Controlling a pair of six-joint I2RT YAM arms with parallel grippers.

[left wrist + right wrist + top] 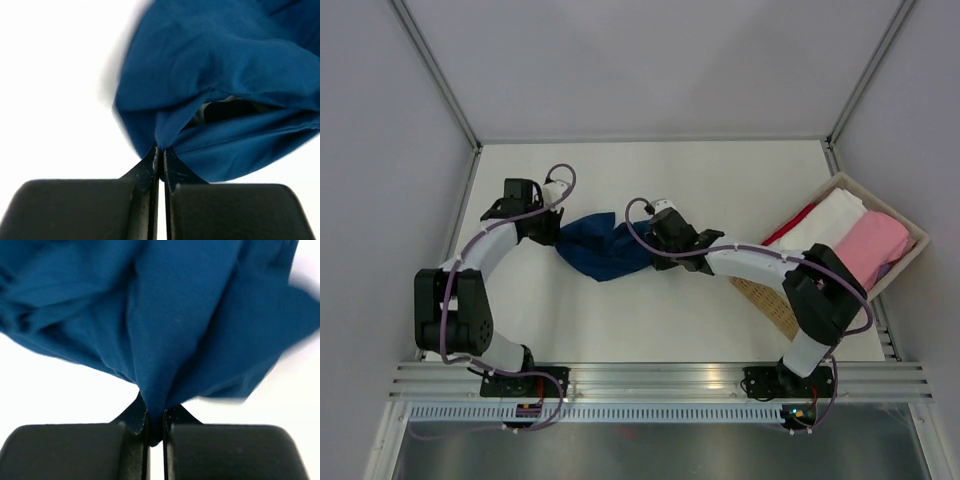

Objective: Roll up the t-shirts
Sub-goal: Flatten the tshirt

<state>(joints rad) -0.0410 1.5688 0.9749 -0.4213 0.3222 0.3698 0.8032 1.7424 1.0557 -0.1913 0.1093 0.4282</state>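
The navy blue t-shirt hangs bunched between my two grippers over the middle of the white table. My left gripper is shut on its left end; in the left wrist view the cloth is pinched at the fingertips. My right gripper is shut on its right end; in the right wrist view a fold of cloth runs down between the fingers. The chest print is hidden. White, pink and red shirts lie in a basket at the right.
The wicker basket stands at the table's right edge, tilted, behind my right arm. The white table is walled on the left, back and right. A metal rail runs along the near edge.
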